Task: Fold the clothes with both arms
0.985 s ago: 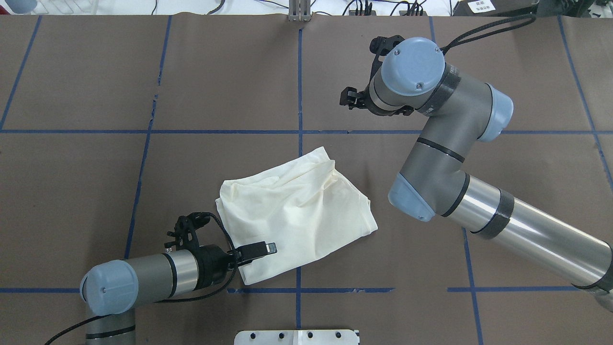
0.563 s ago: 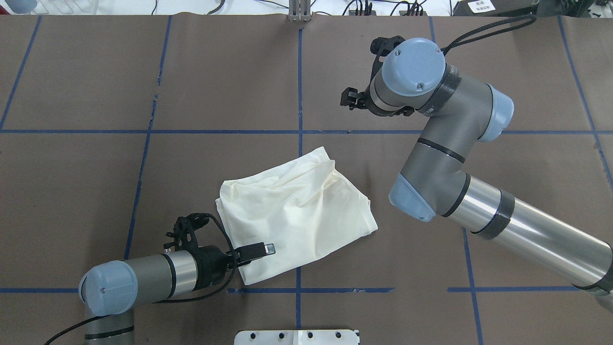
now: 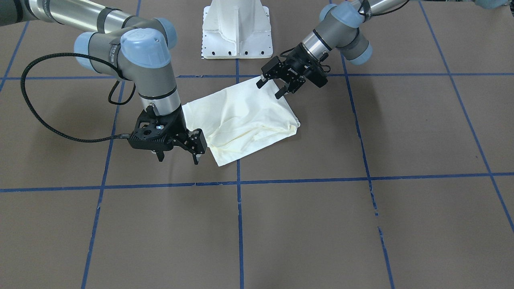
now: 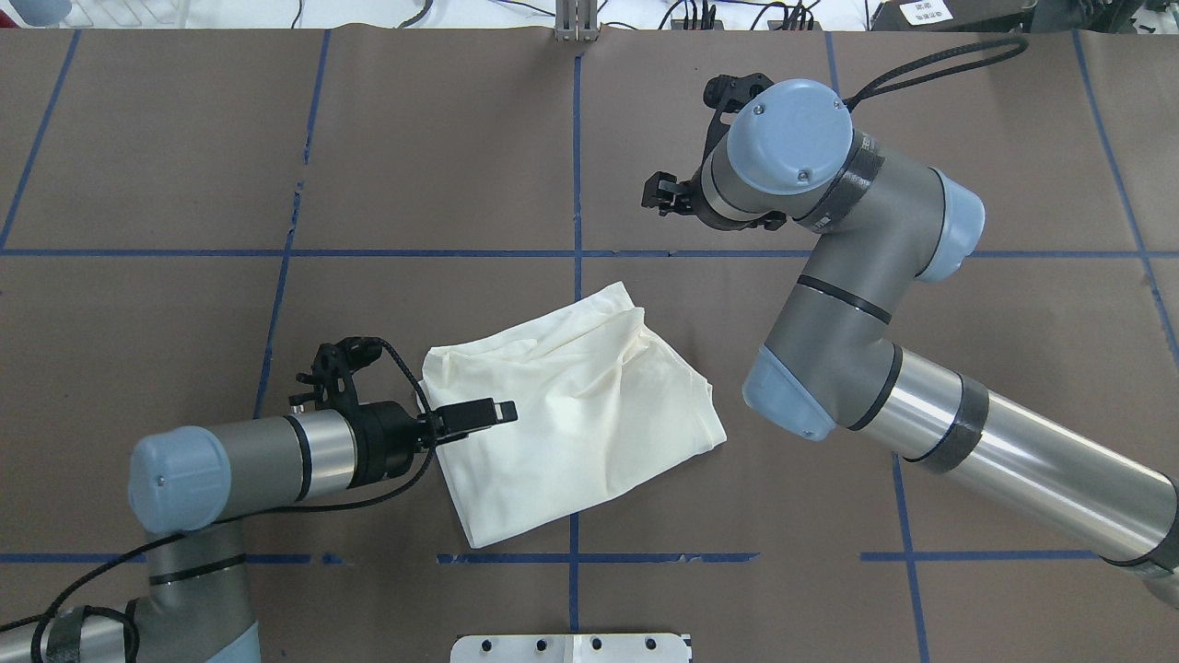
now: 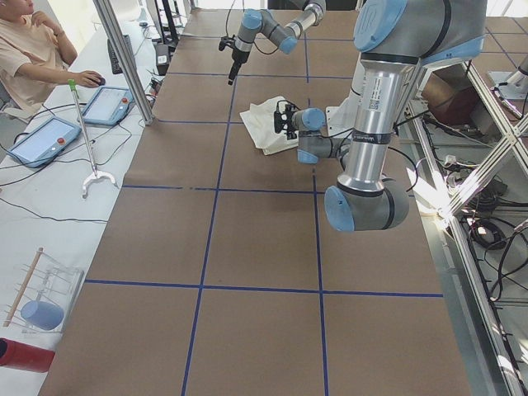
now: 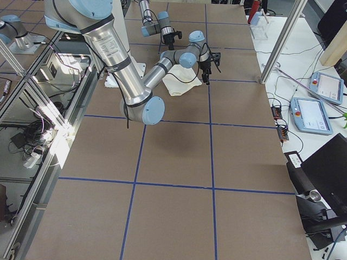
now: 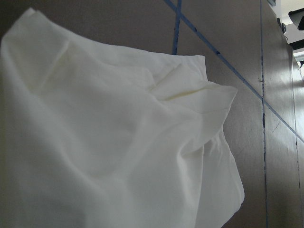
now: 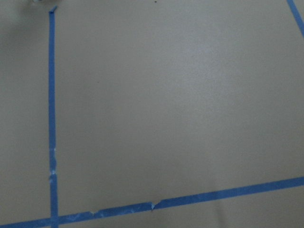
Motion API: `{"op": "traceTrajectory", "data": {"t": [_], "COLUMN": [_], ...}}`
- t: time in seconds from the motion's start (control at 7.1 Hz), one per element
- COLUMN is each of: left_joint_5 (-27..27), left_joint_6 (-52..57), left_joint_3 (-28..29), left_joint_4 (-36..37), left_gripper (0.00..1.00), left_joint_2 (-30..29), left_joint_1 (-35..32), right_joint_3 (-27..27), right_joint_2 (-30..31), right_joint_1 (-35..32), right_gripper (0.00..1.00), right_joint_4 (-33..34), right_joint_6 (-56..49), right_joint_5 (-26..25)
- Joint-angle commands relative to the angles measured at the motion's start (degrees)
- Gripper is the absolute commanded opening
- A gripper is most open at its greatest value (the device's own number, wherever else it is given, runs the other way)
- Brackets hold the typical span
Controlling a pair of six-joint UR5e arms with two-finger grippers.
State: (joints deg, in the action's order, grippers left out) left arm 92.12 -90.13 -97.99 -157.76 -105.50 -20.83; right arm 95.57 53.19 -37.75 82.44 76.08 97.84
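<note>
The clothes are one cream shirt (image 4: 571, 414), folded into a rumpled, tilted rectangle at the table's middle, plain side up (image 3: 241, 116). My left gripper (image 4: 479, 412) hovers over the shirt's left edge, open; the front view shows its two fingers spread with nothing between them (image 3: 270, 89). The cream cloth (image 7: 118, 142) fills most of the left wrist view. My right gripper (image 3: 178, 156) hangs open and empty above the table, beyond the shirt's far corner (image 4: 665, 191). Its wrist view shows only brown table and blue tape.
Blue tape lines (image 4: 577, 166) divide the brown table into squares. The white pedestal base (image 3: 237, 28) stands at the robot's edge. A person (image 5: 33, 49) sits at a side bench with tablets (image 5: 107, 106). More tablets (image 6: 312, 114) lie beside the other end.
My left gripper has moved away from the robot along the shirt's left edge, from its near corner toward its middle. The right arm shifted slightly left. The shirt has not moved.
</note>
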Motion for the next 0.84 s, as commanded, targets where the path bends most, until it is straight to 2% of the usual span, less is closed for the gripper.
{"op": "traceTrajectory", "data": {"t": [0.0, 0.14, 0.28, 0.42, 0.7], "left_joint_5": [11.88, 16.03, 16.51, 16.43, 16.17], "left_joint_6": [9.14, 11.79, 12.08, 12.08, 11.99], "left_joint_3": [-0.18, -0.09, -0.09, -0.09, -0.09], "left_joint_4": [0.09, 0.00, 0.00, 0.00, 0.00], "left_gripper": [1.00, 1.00, 1.00, 1.00, 1.00], "left_joint_2": [1.87, 2.66, 3.19, 3.28, 3.37], "left_joint_1": [-9.97, -13.93, -14.67, -14.76, -14.68], "right_joint_3": [1.46, 0.76, -1.59, -4.49, -5.13], "right_joint_2": [-0.37, 0.15, 0.42, 0.07, 0.51], "right_joint_1": [7.46, 11.34, 12.68, 13.05, 13.05], "right_gripper": [0.90, 0.75, 0.66, 0.63, 0.42], "right_joint_4": [-0.08, -3.13, -7.68, -9.99, -10.11], "right_joint_6": [10.18, 14.15, 15.58, 16.90, 16.65], "right_joint_5": [-5.68, -10.26, -10.91, -12.14, -12.58]}}
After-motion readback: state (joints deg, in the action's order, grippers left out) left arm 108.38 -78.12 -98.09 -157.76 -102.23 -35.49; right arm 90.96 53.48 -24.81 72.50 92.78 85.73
